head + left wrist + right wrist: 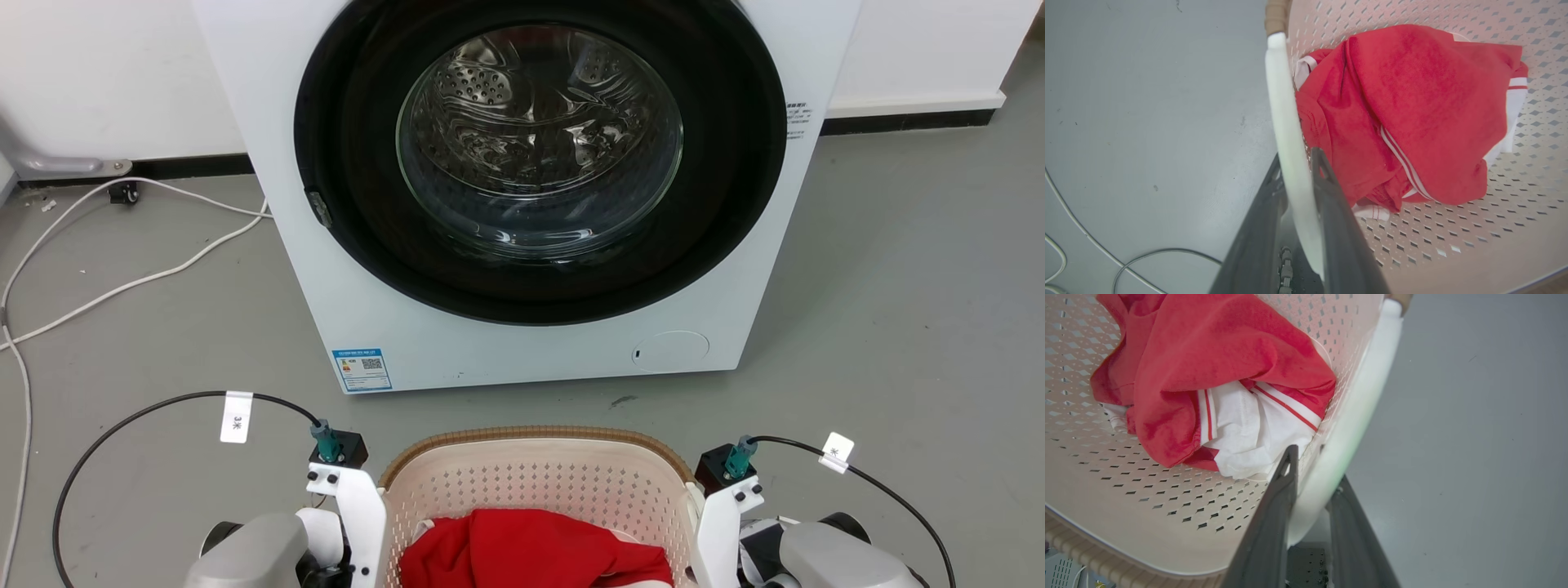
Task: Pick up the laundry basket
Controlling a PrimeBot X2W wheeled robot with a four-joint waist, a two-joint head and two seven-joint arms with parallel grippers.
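The left gripper [1296, 157] was clamped across the white left handle [1282, 102], one finger on its outer face and one on its inner, with no gap showing. The right gripper [1314, 465] pinched the right handle [1367, 388] in the same way.

The basket [531, 482] hung or sat between the two grippers, its brown rim arching just ahead of them. Whether its base had left the floor [1474, 437] could not be told. Inside it, just past each inner finger, lay a red garment [1412, 102] with white trim, pressed against the wall next to the right gripper. Outside each outer finger was bare grey floor. A washer [269, 245] stood well ahead of the fingertips, and pale cables [122, 286] trailed off beyond the left gripper's outer side.

The grasp looked made, so the step in hand was probably the lift. That would call for both arms to rise together at one pace, keeping the rim level and the pinch firm on the narrow handles. They would also need to stay short of the washer.
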